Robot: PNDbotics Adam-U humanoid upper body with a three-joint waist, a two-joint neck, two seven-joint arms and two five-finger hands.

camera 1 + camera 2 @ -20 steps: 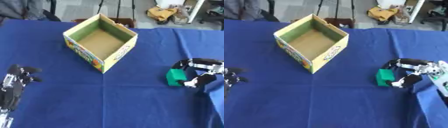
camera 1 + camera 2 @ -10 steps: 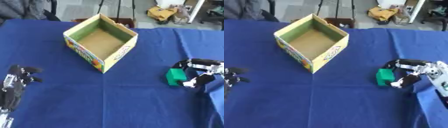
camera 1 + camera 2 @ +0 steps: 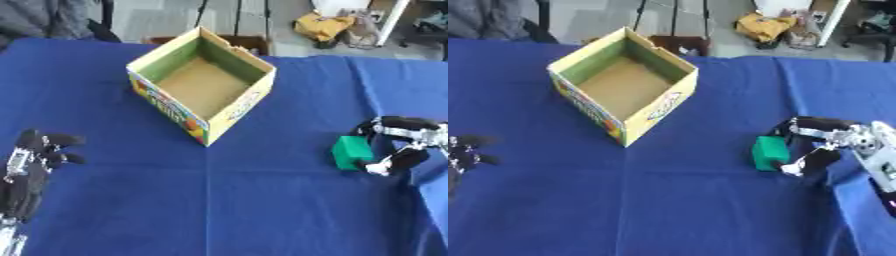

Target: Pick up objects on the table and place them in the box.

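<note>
Nothing has shifted: the right robot hand still curls round the small green block on the blue-clothed bench, at four o'clock from the open yellow cardboard box. The left robot hand rests open at eight o'clock.

Both head-mounted eye views look steeply down at the blue table, sharing the open box.

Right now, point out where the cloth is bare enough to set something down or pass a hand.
Bare cloth runs along the near side, between the left hand and the right hand, and between the box and the green block. Left of the box is bare too. It is crowded only at the right edge, where the right hand curls round the block.
</note>
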